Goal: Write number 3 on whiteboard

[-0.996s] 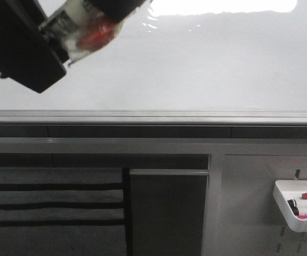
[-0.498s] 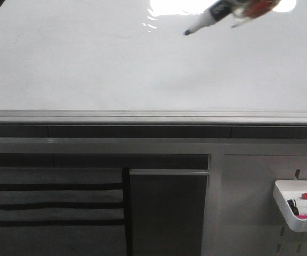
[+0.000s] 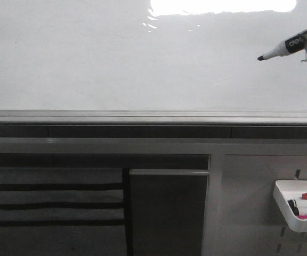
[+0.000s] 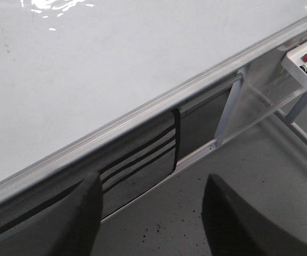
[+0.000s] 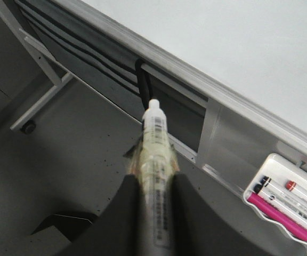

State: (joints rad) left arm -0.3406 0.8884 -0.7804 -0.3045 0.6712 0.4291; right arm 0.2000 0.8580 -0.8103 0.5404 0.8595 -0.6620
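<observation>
The whiteboard (image 3: pixel 116 64) fills the upper part of the front view, glossy white with glare at the top and a grey edge rail (image 3: pixel 153 116). No number 3 shows on it. A black-tipped marker (image 3: pixel 287 45) comes in from the right edge, its tip in front of the board's upper right. In the right wrist view my right gripper (image 5: pixel 154 186) is shut on this marker (image 5: pixel 156 144), which is wrapped in tape. My left gripper (image 4: pixel 152 213) is open and empty, below the board's rail (image 4: pixel 143 109); it is out of the front view.
A white tray (image 3: pixel 300 205) with spare markers hangs on the grey pegboard panel (image 3: pixel 249 213) at the lower right. A striped grey fabric pocket (image 3: pixel 52 202) and a dark panel (image 3: pixel 167 213) hang under the rail. A caster wheel (image 5: pixel 28 127) stands on the floor.
The left arm has left the front view's upper left. The marker has moved from the top centre to the right and slightly down across the board.
</observation>
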